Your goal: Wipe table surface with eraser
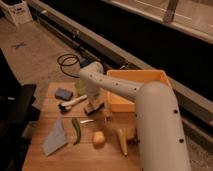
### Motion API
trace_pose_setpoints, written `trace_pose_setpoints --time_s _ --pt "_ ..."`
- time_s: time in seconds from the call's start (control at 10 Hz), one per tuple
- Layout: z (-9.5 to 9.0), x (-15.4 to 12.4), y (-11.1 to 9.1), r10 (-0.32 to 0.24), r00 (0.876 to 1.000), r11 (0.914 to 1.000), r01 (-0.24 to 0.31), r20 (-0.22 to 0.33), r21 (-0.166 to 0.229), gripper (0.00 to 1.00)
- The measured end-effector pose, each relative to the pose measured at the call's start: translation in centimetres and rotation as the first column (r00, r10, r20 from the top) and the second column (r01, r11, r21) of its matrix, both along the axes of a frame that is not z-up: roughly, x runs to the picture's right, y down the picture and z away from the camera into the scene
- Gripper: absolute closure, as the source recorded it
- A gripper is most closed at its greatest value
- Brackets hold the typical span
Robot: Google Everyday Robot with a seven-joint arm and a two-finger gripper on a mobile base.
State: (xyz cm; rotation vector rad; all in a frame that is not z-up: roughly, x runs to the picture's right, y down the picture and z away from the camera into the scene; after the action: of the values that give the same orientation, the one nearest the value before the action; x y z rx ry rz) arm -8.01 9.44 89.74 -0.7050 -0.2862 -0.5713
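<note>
Camera view, sole view available.

1. My fingers (94, 105) are sitting at the centre of the frame, lowered to the desk (47, 161), just left of the orange bin (136, 74). My arm is reaching in from the lower right.
2. They are appearing to clamp a small pale-faced block at their tip, which I am taking to be the eraser (91, 110). Its underside is meeting the planks.
3. Nearby items:
   - the white-handled brush (73, 102) is lying just to the left
   - the blue sponge (63, 93) is lying beyond the brush
   - a grey-blue cloth (55, 140), a green pod (76, 131) and two yellowish pieces (98, 138) are lying towards the lower frame
   - a thin pale sliver (86, 121) is lying closest below the eraser

Handling assessment:
- I am judging the eraser to be light and fairly stiff, with a softer wiping face.
- It is best taken across its narrow sides, with the face kept flat downwards.
- A tilted hold is risking edge-only contact or the block twisting out under sideways drag.
- Moderate downward pressure is looking sufficient.
- The sliver and the brush are lying close enough to be swept along in a careless stroke.
</note>
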Motion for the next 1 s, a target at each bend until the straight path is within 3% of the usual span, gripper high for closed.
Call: trace_pose_setpoints --time_s 0.3,0.5,0.7,1.0 --pt "0.2 -1.4 -1.2 -0.017 0.999 0.9997 0.017 0.045 0.018 1.00" --pt "2.3 -2.3 -3.1 -0.004 0.998 0.9995 0.002 0.058 0.032 1.00" --pt "3.8 -1.9 -3.8 0.007 0.999 0.9997 -0.008 0.038 0.024 1.00" --pt "4.2 -0.3 -3.3 0.029 1.000 0.9995 -0.029 -0.005 0.010 1.00"
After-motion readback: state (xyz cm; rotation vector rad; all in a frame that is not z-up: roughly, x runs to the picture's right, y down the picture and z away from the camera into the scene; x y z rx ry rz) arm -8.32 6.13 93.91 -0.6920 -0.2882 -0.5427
